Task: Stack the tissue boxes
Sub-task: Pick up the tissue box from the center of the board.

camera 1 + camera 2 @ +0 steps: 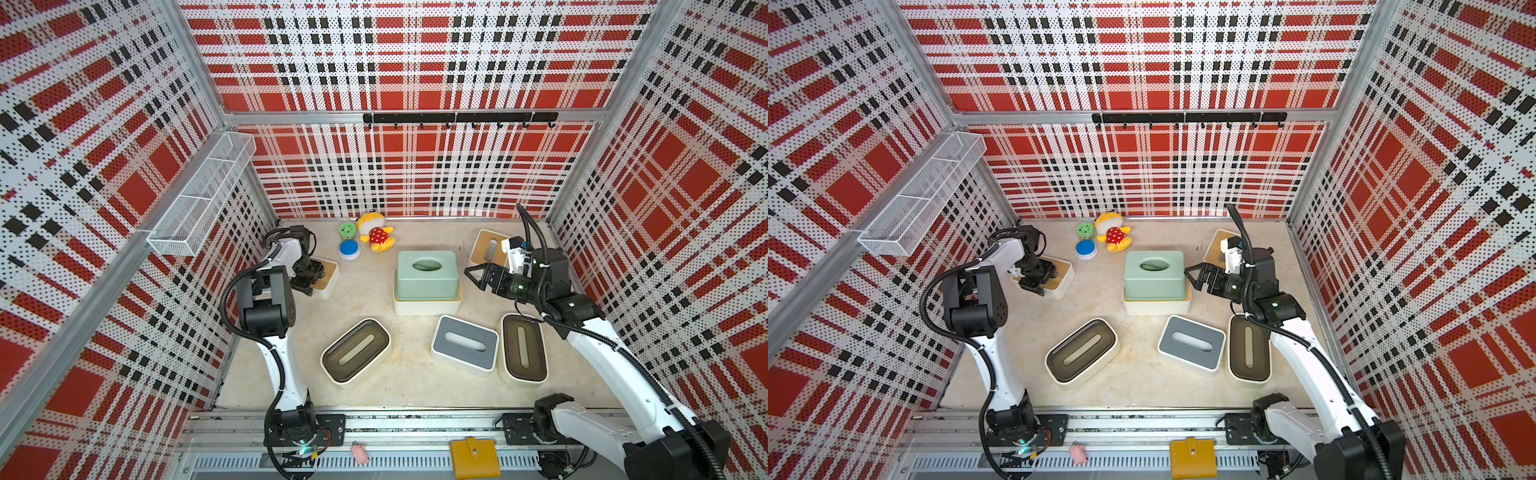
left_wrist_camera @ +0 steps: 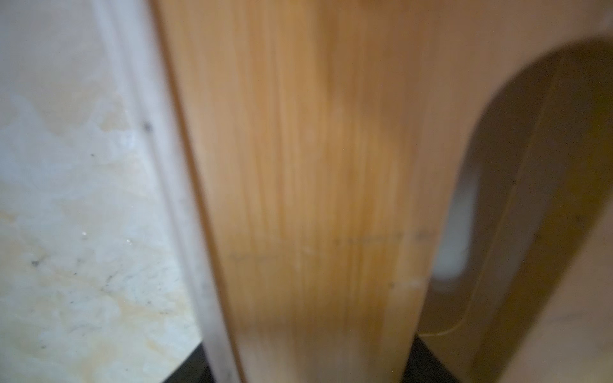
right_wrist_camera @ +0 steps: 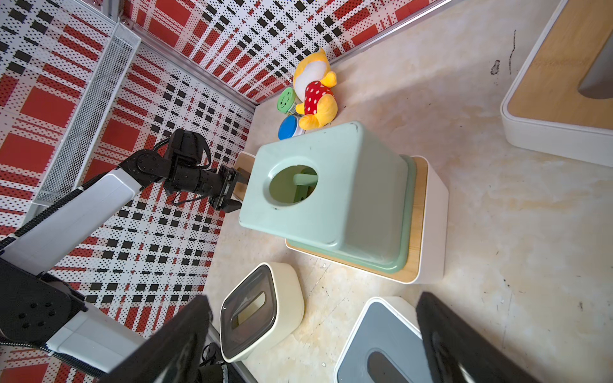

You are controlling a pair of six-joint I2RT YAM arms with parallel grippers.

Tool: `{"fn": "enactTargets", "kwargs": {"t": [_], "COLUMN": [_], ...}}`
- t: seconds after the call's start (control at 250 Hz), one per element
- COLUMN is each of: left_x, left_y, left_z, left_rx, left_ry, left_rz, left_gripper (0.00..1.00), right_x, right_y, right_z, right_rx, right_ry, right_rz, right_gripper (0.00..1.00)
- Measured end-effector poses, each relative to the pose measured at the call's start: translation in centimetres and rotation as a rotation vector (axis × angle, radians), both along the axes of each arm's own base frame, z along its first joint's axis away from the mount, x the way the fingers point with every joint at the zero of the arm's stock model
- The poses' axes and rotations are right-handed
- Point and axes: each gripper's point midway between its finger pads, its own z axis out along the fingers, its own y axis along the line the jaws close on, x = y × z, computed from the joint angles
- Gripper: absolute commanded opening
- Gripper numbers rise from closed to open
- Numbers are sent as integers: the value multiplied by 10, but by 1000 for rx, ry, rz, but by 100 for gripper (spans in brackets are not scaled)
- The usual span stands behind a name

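Right wrist: right fingers (image 3: 172,341) wide apart, empty; left wrist: blurred bamboo lid (image 2: 315,182) (left fingers (image 3: 229,205) opening unclear)

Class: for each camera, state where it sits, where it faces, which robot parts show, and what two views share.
Top views: high in front, facing down; left arm, right arm, left gripper, right gripper.
Left wrist: close over bamboo lid, blurred; slivers of fingers.
Right wrist: faces green box; its fingers, left arm.
Shared: right wrist and top views show green box.

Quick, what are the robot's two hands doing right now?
Left gripper: down on the wooden-lid box; gripping or not, cannot tell.
Right gripper: open, holding nothing.
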Motion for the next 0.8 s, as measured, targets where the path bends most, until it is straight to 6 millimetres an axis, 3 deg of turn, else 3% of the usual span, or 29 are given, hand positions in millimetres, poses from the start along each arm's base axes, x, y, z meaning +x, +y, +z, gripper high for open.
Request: {"fn": "enactTargets", "kwargs": {"t": [0.524, 0.8], "left_x": [-4, -24], "left_y": [6, 13], "left_z": [-1, 4], "left_rx": [15, 24], "left_ry": [10, 19], "left_rz": [-85, -196], "left_gripper": [44, 44], "right_x": [0, 3], "right_y": [1, 2], "right_z": [2, 0], "right_rx": [6, 6], "right_ry": [-7, -2], "right_rz": [7, 9], "right_gripper": [100, 100]}}
